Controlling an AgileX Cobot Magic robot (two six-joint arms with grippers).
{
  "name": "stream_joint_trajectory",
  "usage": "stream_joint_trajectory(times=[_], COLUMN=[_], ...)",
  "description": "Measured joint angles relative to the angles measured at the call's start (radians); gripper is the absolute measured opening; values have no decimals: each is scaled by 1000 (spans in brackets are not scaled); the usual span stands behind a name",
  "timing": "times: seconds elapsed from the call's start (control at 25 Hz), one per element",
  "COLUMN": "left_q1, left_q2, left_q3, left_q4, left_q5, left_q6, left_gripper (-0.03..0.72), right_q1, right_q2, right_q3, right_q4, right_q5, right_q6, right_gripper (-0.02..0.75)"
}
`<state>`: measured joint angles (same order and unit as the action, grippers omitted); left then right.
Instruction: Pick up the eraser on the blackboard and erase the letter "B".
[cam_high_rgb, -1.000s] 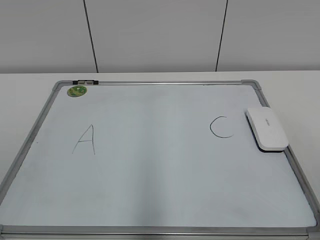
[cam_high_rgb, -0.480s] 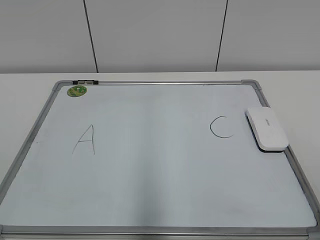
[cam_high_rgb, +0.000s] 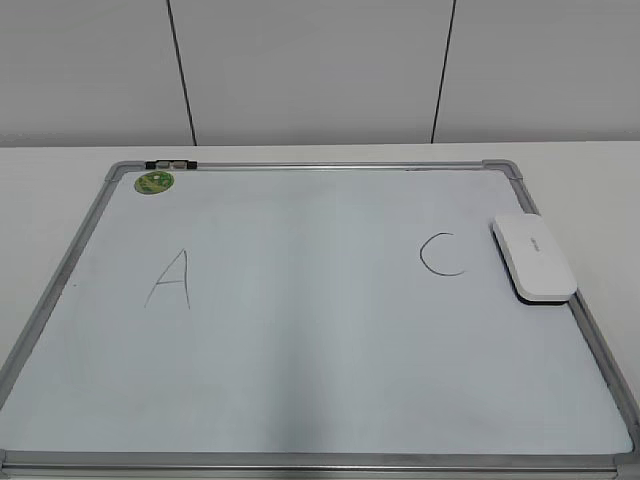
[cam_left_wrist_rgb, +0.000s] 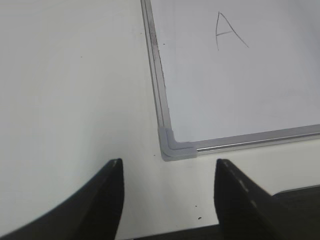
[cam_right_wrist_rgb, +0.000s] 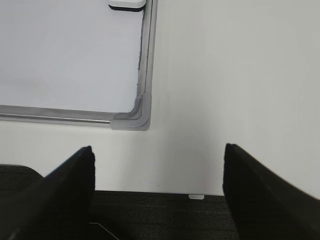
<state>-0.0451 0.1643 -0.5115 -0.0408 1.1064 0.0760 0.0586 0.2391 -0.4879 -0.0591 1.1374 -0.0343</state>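
Observation:
The blackboard (cam_high_rgb: 300, 330) is a white dry-erase board with a grey frame, lying flat on the table. The eraser (cam_high_rgb: 533, 257) lies at its right edge, next to the hand-drawn "C" (cam_high_rgb: 443, 254); its near end shows in the right wrist view (cam_right_wrist_rgb: 127, 4). An "A" (cam_high_rgb: 170, 279) is at the left. No letter "B" shows between them. My left gripper (cam_left_wrist_rgb: 167, 167) is open and empty over the table near the board's near-left corner (cam_left_wrist_rgb: 175, 147). My right gripper (cam_right_wrist_rgb: 157, 152) is open and empty near the near-right corner (cam_right_wrist_rgb: 135, 117). Neither gripper shows in the exterior view.
A round green sticker (cam_high_rgb: 154, 182) and a small black clip (cam_high_rgb: 170, 163) sit at the board's far-left corner. White table (cam_right_wrist_rgb: 225, 75) surrounds the board; its front edge and dark floor (cam_right_wrist_rgb: 160, 215) lie below the right gripper. A panelled wall stands behind.

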Motion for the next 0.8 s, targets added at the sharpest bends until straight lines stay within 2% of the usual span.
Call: stream_joint_trajectory(times=[0.32,0.8], left_q1=[0,6], left_q2=[0,-43], left_q3=[0,0], left_q4=[0,0], left_q5=[-4,-6], left_q6=[0,0], left_gripper=[419,351], right_q1=[0,-13], right_q2=[0,-84], right_q3=[0,0], right_q4=[0,0], right_q5=[0,0], right_q6=[0,0], right_gripper=[592,592])
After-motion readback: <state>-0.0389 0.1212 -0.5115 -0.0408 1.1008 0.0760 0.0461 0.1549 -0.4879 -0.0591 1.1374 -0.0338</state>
